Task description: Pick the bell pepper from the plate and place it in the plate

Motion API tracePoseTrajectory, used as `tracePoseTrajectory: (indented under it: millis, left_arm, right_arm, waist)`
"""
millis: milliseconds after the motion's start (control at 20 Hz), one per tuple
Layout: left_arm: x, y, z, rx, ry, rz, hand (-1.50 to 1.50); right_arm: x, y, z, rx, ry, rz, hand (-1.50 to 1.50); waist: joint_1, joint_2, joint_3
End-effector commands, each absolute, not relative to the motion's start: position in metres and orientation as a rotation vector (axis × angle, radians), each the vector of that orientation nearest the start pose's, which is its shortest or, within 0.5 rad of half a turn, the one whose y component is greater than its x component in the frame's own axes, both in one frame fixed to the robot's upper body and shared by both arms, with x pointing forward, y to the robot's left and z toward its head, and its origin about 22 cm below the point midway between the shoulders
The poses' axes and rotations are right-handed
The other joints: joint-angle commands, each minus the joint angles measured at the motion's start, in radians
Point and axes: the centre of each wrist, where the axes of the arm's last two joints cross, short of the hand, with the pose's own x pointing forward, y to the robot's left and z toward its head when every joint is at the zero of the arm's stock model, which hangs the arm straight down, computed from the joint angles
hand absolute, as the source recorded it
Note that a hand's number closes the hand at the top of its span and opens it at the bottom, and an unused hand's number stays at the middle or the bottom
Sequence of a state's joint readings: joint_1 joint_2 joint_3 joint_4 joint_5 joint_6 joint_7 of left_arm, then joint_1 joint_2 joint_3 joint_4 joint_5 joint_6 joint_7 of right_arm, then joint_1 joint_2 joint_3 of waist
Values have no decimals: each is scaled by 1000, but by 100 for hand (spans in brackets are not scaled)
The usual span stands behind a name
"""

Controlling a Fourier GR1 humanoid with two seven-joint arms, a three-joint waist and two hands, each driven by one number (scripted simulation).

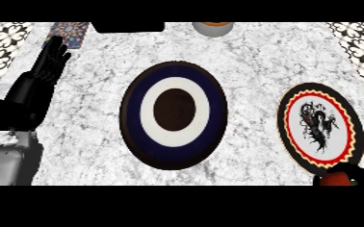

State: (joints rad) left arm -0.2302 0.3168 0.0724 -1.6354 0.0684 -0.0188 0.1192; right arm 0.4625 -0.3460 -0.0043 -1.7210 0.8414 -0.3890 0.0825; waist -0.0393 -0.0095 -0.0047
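Nearest, at the lower right edge, a dark shape with something red in it (340, 178) is probably the right hand closed round the bell pepper, though too little shows to tell how the fingers stand. Marble counter (263, 62) spans the view. On it the navy-and-white plate (174, 114) sits centrally, the red-rimmed plate (318, 125) well to its right. Resting at upper left, the left hand (48, 62) has its fingers straight and apart. One risk: carried low, the pepper might clip the navy-and-white plate's rim.
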Motion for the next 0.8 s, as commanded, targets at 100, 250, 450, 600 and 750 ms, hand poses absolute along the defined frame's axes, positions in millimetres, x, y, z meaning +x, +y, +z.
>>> tracePoseTrajectory:
  millis: [100, 250, 450, 600, 750]
  left_arm:
    - [292, 298, 99, 161, -1736, -204, 0]
    - [289, 300, 102, 180, -1736, -213, 0]
    - [296, 286, 101, 135, -1755, -221, 0]
    - [292, 277, 94, 155, -1756, -245, 0]
    - [292, 291, 96, 149, -1757, -230, 0]
  right_arm:
    - [97, -281, 29, -1112, -1525, 545, 150]
    - [90, -264, 49, -1004, -1668, 461, 150]
    - [93, -239, 87, -926, -1742, 476, 150]
    - [87, -210, 105, -905, -1764, 481, 150]
    - [124, -204, 110, -894, -1785, 528, 150]
  waist:
    - [10, 3, 3]
    - [17, 2, 4]
    - [33, 9, 3]
    - [37, 10, 3]
    - [47, 12, 4]
